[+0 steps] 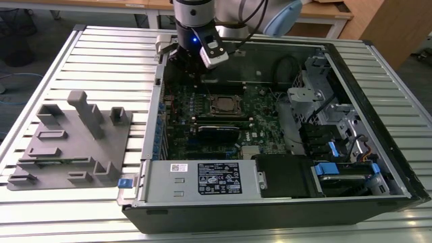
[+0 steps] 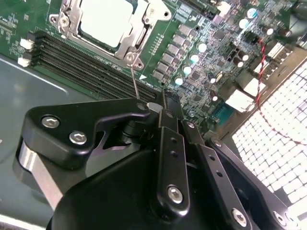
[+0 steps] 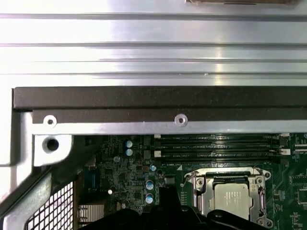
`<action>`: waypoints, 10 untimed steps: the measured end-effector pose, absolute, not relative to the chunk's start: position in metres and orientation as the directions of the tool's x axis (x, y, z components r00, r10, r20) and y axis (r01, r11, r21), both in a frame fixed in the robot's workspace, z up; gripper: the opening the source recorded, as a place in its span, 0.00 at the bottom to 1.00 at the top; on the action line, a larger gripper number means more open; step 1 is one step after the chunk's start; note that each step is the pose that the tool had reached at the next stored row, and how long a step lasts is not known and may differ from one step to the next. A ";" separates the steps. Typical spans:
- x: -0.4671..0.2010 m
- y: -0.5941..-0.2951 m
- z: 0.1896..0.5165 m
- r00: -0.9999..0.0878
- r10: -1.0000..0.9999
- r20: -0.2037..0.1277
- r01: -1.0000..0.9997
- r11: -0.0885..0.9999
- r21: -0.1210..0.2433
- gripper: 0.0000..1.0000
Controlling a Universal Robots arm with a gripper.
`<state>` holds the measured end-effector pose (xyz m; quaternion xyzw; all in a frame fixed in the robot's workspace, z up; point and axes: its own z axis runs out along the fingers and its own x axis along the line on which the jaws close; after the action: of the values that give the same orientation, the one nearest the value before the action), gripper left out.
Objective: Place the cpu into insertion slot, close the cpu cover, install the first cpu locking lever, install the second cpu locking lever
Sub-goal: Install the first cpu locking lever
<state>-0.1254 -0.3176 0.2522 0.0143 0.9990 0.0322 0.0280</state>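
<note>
Black and jointed, the claw [image 2: 156, 108] hangs just above the green circuit board [image 2: 201, 62] inside the open black computer case [image 1: 270, 223]. It sits close to one corner of the insertion slot [image 1: 214, 109], a small dark square socket with a silvery metal rim. The claw is closed. In the exterior view the grey-and-black arm [image 1: 194, 15] comes down from the top edge. Its wrist is nearly upright and points straight down into the case, a little beyond the socket, and a small blue light [image 1: 195, 40] glows on it. The cpu [image 2: 106, 19], a flat square chip with a dull silver-grey top, sits in the slot. The cpu cover [image 2: 135, 36], a thin silvery frame with a large square cutout, lies flat around it. A thin silvery wire lever [image 2: 135, 79] runs from the socket's near corner right to the tip of the claw. Whether the claw holds it I cannot make out. Long narrow black memory slots [image 2: 81, 60] run beside the socket, between it and the case wall. The case lies on its side on a ribbed silver tabletop [image 1: 101, 50]. A grey moulded fixture block [image 1: 74, 142] stands close beside it, toward the exterior view's left.
</note>
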 end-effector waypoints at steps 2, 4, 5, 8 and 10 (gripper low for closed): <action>-0.125 -0.315 0.252 -0.998 0.030 -0.055 0.027 0.998 0.065 0.11; -0.125 -0.313 0.252 -0.998 0.030 -0.055 0.027 0.998 0.065 0.11; -0.125 -0.312 0.252 -0.998 0.030 -0.055 0.027 0.998 0.065 0.11; -0.125 -0.309 0.252 -0.998 0.030 -0.055 0.027 0.998 0.065 0.11; -0.125 -0.308 0.251 -0.998 0.030 -0.055 0.027 0.997 0.066 0.11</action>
<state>-0.1254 -0.3081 0.2513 0.0143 0.9990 0.0324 0.0280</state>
